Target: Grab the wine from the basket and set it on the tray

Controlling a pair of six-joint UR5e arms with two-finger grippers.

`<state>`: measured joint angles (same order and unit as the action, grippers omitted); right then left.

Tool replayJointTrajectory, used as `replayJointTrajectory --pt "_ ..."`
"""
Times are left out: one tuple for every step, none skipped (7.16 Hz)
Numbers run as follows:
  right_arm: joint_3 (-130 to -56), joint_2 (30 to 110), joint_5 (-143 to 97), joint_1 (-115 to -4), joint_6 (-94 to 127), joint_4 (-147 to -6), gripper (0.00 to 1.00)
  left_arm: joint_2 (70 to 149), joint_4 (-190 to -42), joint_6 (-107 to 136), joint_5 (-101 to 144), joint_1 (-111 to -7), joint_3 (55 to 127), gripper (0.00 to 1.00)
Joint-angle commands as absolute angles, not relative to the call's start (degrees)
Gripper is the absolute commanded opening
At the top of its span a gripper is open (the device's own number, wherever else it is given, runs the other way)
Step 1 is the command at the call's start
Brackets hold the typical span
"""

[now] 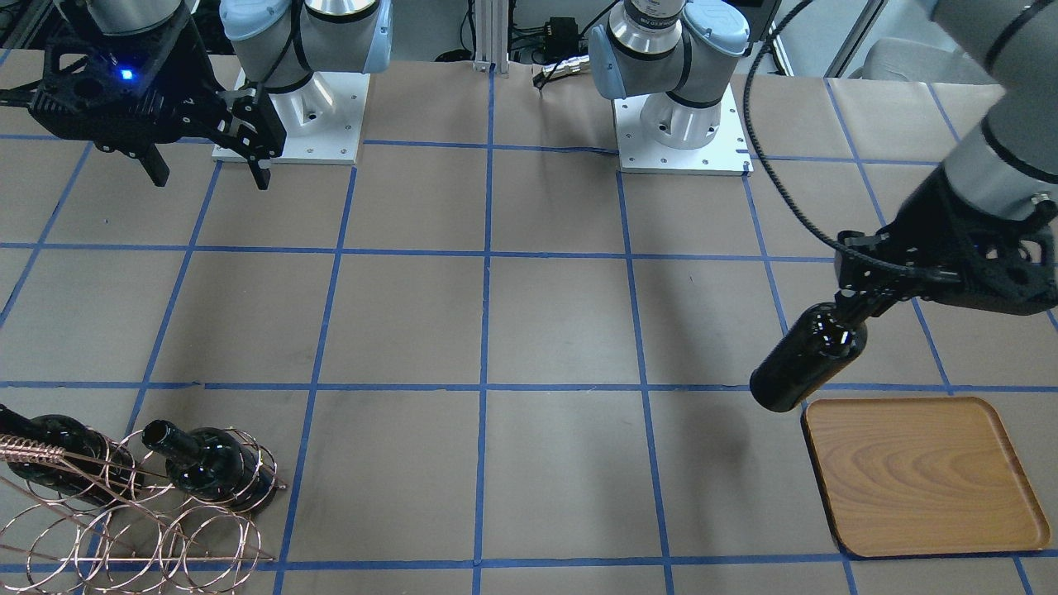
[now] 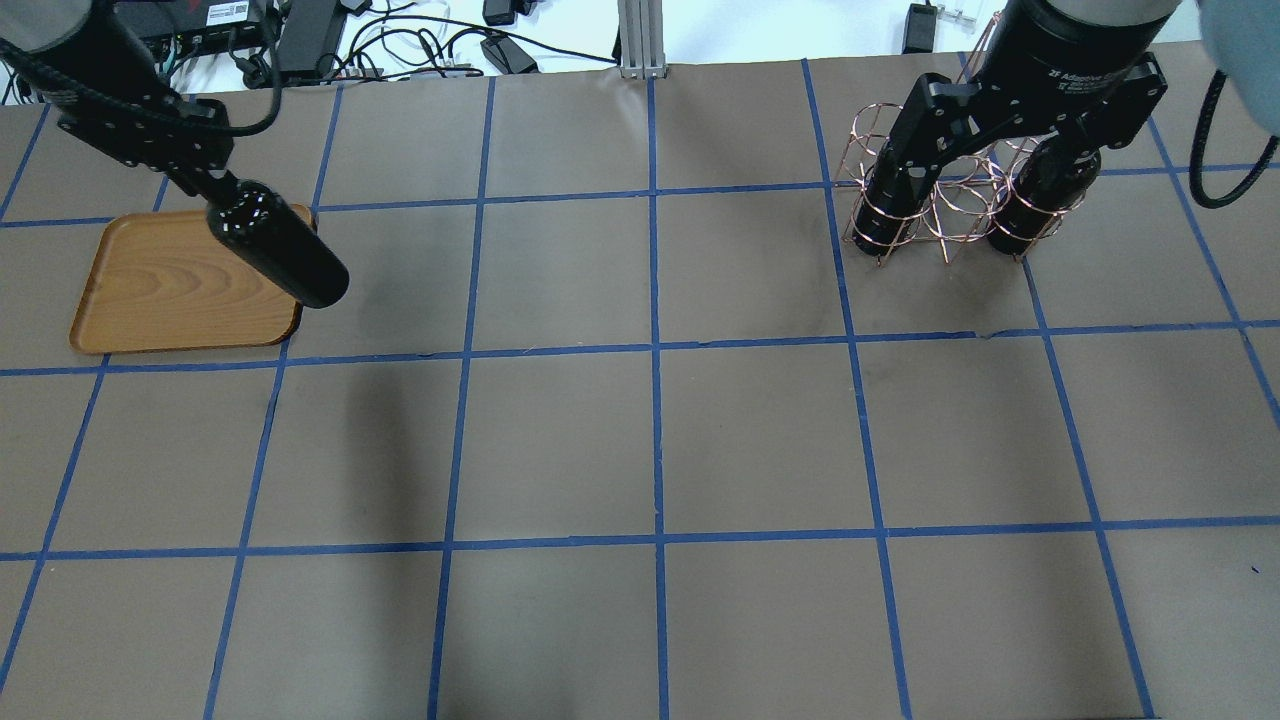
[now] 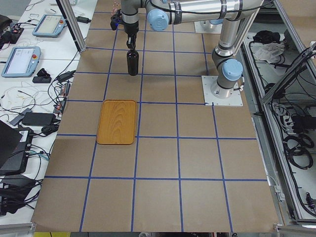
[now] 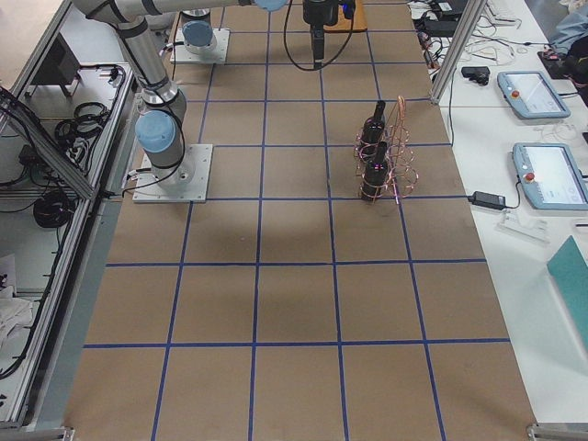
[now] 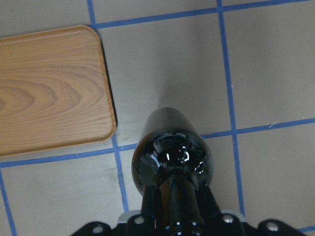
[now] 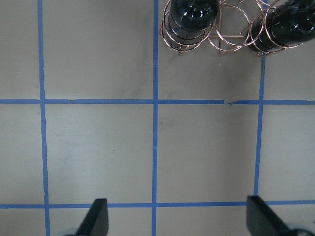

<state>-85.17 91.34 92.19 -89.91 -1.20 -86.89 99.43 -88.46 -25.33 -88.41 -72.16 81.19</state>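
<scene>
My left gripper is shut on the neck of a glossy black wine bottle and holds it upright in the air, base down, just beside the wooden tray. In the left wrist view the bottle hangs to the right of the tray's corner. The tray has nothing on it. My right gripper is open and holds nothing, raised high. The copper wire basket holds two more black bottles, which also show in the right wrist view.
The brown table carries a blue tape grid. The two arm bases stand at the robot's edge. Cables and power bricks lie beyond the far edge. Tablets sit on a side bench.
</scene>
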Motion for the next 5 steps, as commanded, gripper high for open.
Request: replayJointTrajectory --pt "-85.2 91.4 92.2 -89.9 -1.4 -86.8 1.00 102.5 -86.9 -32.7 -89.1 -65.1 78.2 0.00" --pt "-85.3 91.5 91.9 -89.9 -1.4 -86.7 1.00 105.1 -86.1 -33.9 -90.4 -64.6 76.0 0.00" --pt "-85.2 91.4 92.1 -89.9 -1.5 -86.8 1.00 107.6 -83.9 -35.4 -91.2 -63.1 74.7 0.00" --pt "-85.2 91.4 92.2 -89.9 -1.7 -86.9 1.00 109.8 -82.7 -35.5 -90.8 -61.9 74.5 0.00" --pt "-85.3 91.6 92.2 -89.9 -1.7 -86.6 1.00 111.5 -80.7 -37.4 -91.3 -61.6 74.5 0.00"
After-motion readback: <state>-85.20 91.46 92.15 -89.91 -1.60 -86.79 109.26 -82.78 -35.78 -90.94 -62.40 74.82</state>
